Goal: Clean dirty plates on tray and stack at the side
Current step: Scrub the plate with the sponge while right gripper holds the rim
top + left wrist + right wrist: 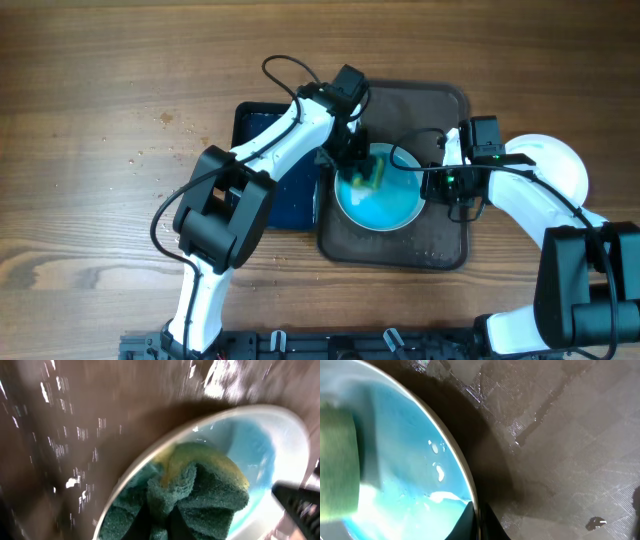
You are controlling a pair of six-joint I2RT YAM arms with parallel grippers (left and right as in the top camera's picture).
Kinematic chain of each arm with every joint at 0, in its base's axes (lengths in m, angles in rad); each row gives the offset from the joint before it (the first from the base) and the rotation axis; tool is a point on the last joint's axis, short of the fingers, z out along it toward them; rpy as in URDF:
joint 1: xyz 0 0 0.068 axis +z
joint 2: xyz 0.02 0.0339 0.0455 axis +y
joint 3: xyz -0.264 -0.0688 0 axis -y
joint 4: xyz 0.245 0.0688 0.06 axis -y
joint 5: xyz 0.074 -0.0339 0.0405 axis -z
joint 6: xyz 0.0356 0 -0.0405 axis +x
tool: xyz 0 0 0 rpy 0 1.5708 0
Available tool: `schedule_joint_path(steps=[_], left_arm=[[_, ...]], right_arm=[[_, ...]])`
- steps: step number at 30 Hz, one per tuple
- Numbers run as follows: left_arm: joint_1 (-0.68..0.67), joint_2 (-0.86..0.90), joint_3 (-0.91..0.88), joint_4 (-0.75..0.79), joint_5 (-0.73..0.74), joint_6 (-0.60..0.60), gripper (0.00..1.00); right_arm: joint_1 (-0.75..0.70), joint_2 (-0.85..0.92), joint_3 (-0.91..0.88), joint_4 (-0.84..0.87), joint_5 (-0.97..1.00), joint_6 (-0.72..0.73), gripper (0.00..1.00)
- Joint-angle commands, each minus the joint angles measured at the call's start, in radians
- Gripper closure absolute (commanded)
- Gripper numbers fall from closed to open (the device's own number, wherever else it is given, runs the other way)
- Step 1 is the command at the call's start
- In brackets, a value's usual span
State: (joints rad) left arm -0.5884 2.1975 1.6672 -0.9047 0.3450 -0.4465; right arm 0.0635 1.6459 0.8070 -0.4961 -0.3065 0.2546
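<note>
My left tool (356, 163) is clamped on the green-and-yellow sponge (200, 485) and presses it into the blue plate (390, 207). The plate sits on the wet brown tray (445, 250). My right tool (478, 522) pinches the plate's right rim, a finger on each side.

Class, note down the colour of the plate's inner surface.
Turquoise blue with a pale rim, on the plate under the green sponge; clearest in the right wrist view.
</note>
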Motion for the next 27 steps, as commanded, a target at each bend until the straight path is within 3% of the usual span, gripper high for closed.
schedule_joint_path(steps=[1,4,9,13,16,18,22,27], left_arm=[[-0.048,0.022,-0.019,-0.023,0.079,0.103,0.96],[-0.118,0.037,-0.020,0.049,0.020,0.102,0.96],[-0.199,0.113,-0.020,0.130,0.044,0.026,0.96],[-0.213,0.125,-0.019,0.116,0.217,0.035,0.96],[-0.207,0.119,-0.019,0.076,0.447,0.148,0.96],[-0.204,0.119,-0.019,0.015,0.479,0.204,0.96],[-0.198,0.117,-0.019,-0.100,0.308,0.218,0.96],[-0.138,0.076,-0.019,-0.154,0.020,0.054,0.96]], right_arm=[[-0.011,0.018,0.000,-0.012,0.058,-0.016,0.96],[-0.011,0.018,0.000,-0.014,0.058,-0.016,0.96],[-0.011,0.018,0.000,-0.015,0.058,-0.016,0.96],[-0.011,0.018,0.000,-0.017,0.058,-0.018,0.96],[-0.011,0.018,0.000,-0.017,0.058,-0.018,0.96],[-0.011,0.018,0.000,-0.017,0.058,-0.017,0.96],[-0.011,0.018,0.000,-0.017,0.058,-0.016,0.96],[-0.011,0.018,0.000,-0.017,0.058,-0.016,0.96]])
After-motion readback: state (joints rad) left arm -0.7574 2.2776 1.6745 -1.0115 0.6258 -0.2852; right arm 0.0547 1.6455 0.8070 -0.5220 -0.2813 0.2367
